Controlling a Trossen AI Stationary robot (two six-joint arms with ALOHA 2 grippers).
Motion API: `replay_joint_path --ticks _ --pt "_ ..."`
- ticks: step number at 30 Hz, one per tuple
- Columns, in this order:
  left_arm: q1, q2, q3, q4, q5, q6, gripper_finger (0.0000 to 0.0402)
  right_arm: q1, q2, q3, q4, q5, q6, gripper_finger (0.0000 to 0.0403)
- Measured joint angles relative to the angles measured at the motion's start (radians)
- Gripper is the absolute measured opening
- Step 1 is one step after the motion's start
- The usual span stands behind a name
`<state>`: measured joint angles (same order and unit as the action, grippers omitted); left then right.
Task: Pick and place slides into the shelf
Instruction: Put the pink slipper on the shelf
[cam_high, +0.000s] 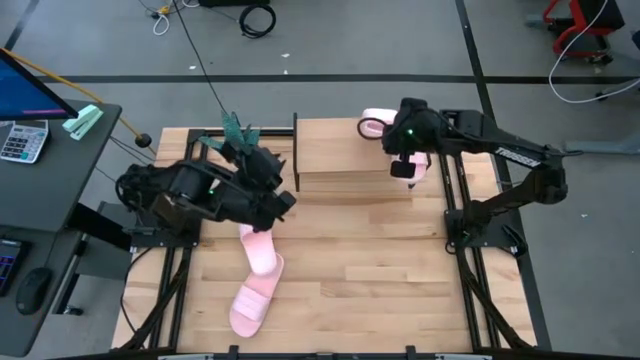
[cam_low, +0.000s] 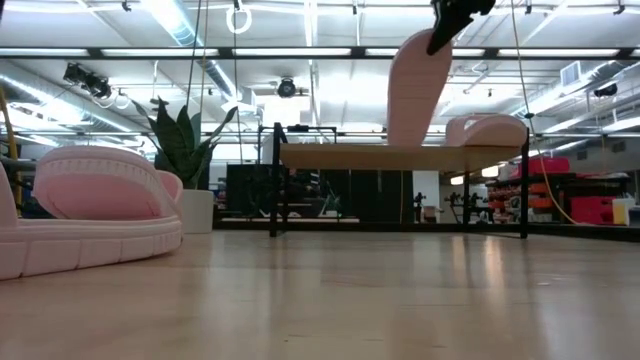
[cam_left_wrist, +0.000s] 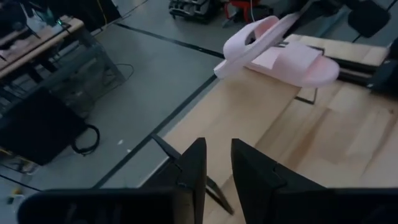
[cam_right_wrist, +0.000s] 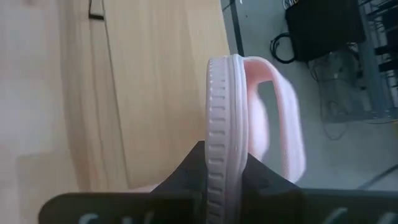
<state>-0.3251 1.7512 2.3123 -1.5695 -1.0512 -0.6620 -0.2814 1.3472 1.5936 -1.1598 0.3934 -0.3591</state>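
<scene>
Clenched on a slide's sole edge, my right gripper (cam_right_wrist: 222, 171) holds that held slide (cam_low: 418, 85) nearly upright above the shelf (cam_high: 340, 155), at its right end, long axis vertical. Another slide (cam_high: 376, 124) lies flat just beside it. If I let go now, I judge it would topple sideways off the plank. My left gripper (cam_left_wrist: 217, 168), fingers narrowly parted and empty, hangs left of the shelf; two slides (cam_high: 257, 280) lie near.
</scene>
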Motion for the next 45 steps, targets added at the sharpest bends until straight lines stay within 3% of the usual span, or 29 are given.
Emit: replay_joint_path --ticks 19,45 --pt "0.054 0.001 0.000 0.003 0.017 0.047 0.0069 -0.084 0.056 0.000 0.008 -0.067 -0.001 0.0037" --pt "0.054 0.001 0.000 0.002 0.016 0.071 0.0072 0.004 0.064 0.000 -0.071 -0.085 0.105 0.0037"
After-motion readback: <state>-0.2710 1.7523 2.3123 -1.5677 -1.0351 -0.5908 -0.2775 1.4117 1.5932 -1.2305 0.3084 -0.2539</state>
